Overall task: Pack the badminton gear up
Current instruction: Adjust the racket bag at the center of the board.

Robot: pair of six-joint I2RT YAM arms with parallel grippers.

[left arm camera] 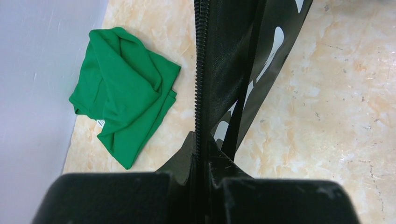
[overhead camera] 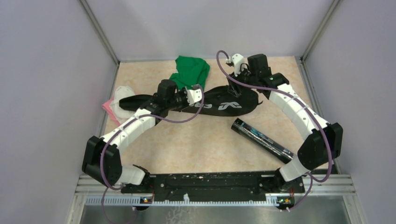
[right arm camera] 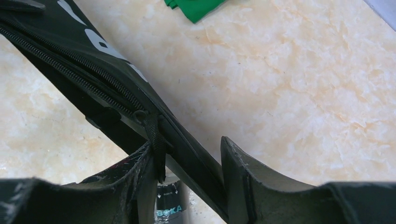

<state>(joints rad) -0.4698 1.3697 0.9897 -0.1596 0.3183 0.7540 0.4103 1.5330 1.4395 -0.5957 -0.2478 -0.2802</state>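
The racket bag [overhead camera: 224, 103] lay across the middle of the counter [overhead camera: 196, 144], just beside the green cloth [left arm camera: 123, 88]. The left hand [left arm camera: 201, 158] was pinched fully shut on the bag's zipper [left arm camera: 198, 70] seam. The right hand [right arm camera: 187, 149] stood part open astride the bag's edge and gripped nothing, with the zipper pull [right arm camera: 156, 135] hanging against the inner face of one finger rather than centred in the gap. The likeliest fault was that the fingers would close on the bag's edge and miss the limp strap, so that a tug would shift the whole bag instead of running the slider. The left hand's hold was on a narrow seam only. A hard or skewed pull could drag that seam out of the pinch and let the bag slide toward the cloth. The tube [overhead camera: 262, 137] lay on the counter just outside the bag, so running the zipper shut would probably leave it unpacked. No rackets or shuttlecocks showed, and whether they were inside could not be told.
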